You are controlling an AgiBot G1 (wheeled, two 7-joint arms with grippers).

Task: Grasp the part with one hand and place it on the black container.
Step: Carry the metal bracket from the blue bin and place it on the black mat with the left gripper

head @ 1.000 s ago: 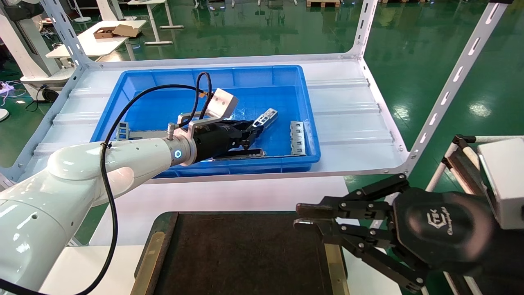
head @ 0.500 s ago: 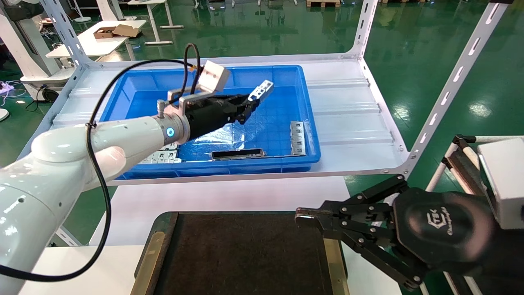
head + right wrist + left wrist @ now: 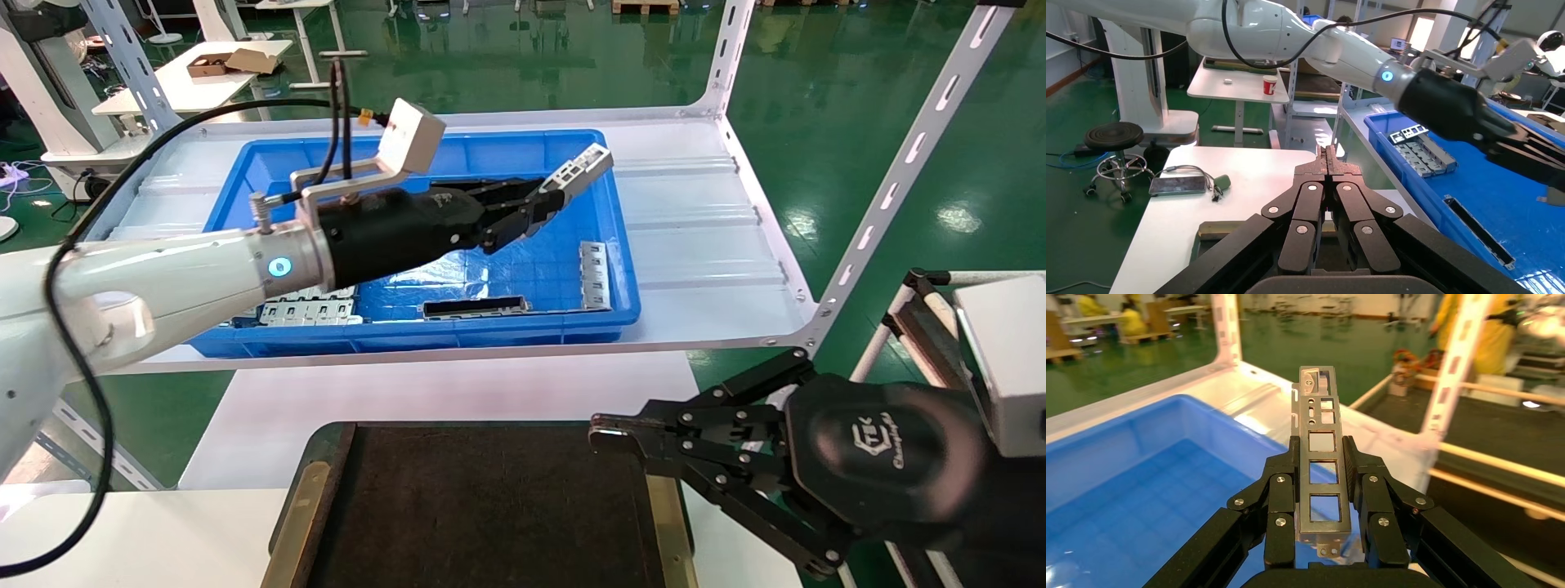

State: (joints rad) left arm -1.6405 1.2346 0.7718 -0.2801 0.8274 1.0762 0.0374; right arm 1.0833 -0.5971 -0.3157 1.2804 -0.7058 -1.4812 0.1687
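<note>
My left gripper (image 3: pixel 546 204) is shut on the part (image 3: pixel 582 170), a small silver-grey metal bar with rectangular cut-outs. It holds the part in the air above the far right of the blue bin (image 3: pixel 624 269). In the left wrist view the part (image 3: pixel 1320 471) sits clamped between the two black fingers (image 3: pixel 1281 496). The black container (image 3: pixel 482 506), a flat matte black tray with brass-yellow side strips, lies on the white table at the front. My right gripper (image 3: pixel 595 434) is shut and empty, parked over the tray's right edge; it also shows in the right wrist view (image 3: pixel 1327 154).
In the bin lie a dark long metal bar (image 3: pixel 476 307), a grey tabbed plate (image 3: pixel 594 274) and more plates (image 3: pixel 306 309) at the front left. White slotted shelf posts (image 3: pixel 903 159) rise at the right. A white table (image 3: pixel 441 392) lies between shelf and tray.
My left gripper has lifted the part out of the bin and carried it up and to the right. The right arm has not moved.
</note>
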